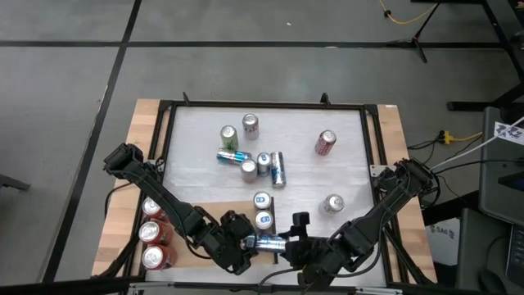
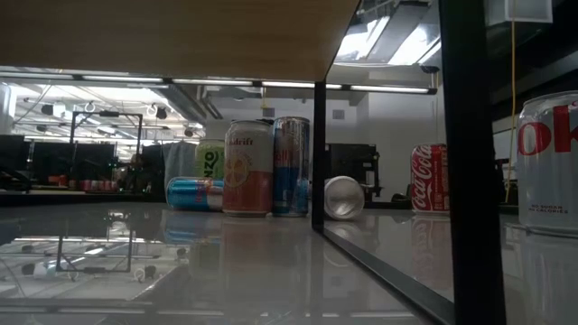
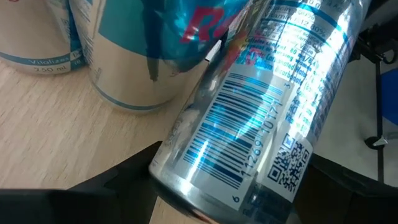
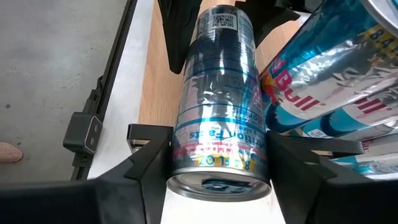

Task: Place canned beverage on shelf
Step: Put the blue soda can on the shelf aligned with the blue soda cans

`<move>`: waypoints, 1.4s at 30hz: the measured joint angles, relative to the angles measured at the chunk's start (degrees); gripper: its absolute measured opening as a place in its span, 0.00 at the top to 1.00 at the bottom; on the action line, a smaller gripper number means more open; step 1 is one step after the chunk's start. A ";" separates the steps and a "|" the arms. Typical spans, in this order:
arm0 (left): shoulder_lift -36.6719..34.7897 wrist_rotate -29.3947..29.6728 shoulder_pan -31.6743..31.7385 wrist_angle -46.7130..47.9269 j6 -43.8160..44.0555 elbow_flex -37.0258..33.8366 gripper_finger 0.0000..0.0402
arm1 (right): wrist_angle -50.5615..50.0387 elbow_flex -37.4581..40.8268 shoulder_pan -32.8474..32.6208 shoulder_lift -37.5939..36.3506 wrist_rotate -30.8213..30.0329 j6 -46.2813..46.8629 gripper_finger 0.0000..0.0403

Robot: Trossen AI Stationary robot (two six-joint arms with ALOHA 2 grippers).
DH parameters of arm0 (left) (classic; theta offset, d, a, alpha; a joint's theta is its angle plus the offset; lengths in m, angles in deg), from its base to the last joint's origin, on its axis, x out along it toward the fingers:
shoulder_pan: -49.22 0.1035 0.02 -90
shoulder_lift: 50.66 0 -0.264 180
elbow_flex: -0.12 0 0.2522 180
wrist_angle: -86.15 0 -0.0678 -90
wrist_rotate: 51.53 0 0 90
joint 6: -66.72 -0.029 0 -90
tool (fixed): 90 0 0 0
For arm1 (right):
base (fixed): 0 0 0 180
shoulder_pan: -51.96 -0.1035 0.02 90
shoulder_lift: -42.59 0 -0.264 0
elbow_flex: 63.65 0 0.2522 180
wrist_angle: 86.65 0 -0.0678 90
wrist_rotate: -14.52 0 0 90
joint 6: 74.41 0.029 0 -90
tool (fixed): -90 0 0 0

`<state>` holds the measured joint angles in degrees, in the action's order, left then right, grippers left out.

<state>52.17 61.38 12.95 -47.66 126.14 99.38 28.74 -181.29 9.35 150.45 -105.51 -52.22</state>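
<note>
You have the blue-and-silver can (image 1: 268, 242) lying on its side above the shelf (image 1: 209, 215) at the bench's near edge, long axis running between the left end effector (image 1: 246, 243) and right end effector (image 1: 292, 242), the right clamped on one end, the left open around the other.

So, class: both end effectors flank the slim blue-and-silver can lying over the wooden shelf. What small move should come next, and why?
Probably the left end effector should close on the can while the right keeps holding it. The can lies sideways between both arms, the left end effector straddling its other end. It sits over the shelf beside two upright cans, so one arm could then stand it up.
</note>
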 joint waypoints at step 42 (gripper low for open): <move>-3.67 -9.92 0.48 4.28 0.28 -0.04 0.27 | -0.09 -0.02 0.00 0.00 1.65 0.01 0.45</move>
<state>48.50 51.46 13.43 -43.37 126.42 99.33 28.65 -181.31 9.35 150.45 -103.86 -52.21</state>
